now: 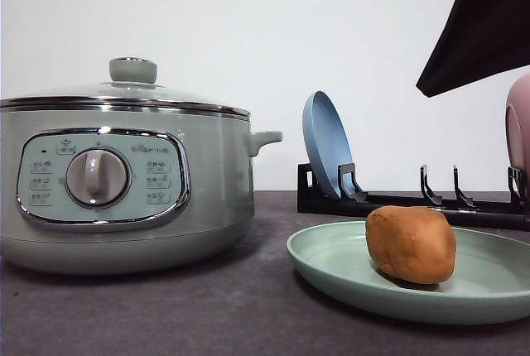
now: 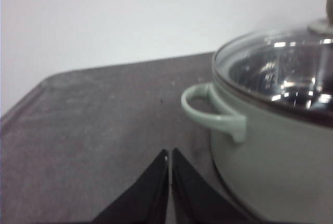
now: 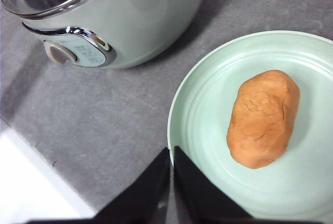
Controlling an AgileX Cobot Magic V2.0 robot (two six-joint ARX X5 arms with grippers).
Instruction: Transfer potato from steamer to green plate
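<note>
The orange-brown potato (image 1: 411, 244) lies on the pale green plate (image 1: 331, 267) at the front right of the table; from above, the potato (image 3: 264, 118) rests free on the plate (image 3: 203, 99). The sage-green steamer (image 1: 124, 186) stands at the left with its glass lid on. My right gripper (image 3: 171, 153) hovers shut and empty above the plate's rim, apart from the potato. My left gripper (image 2: 170, 156) is shut with nothing in it, low over the table beside the steamer's side handle (image 2: 210, 112).
A black dish rack (image 1: 397, 199) stands behind the plate with a blue plate (image 1: 327, 145) upright in it and a pink plate (image 1: 518, 128) at the right edge. A dark arm part (image 1: 484, 25) hangs at the top right. The table edge (image 3: 31, 156) lies near the steamer.
</note>
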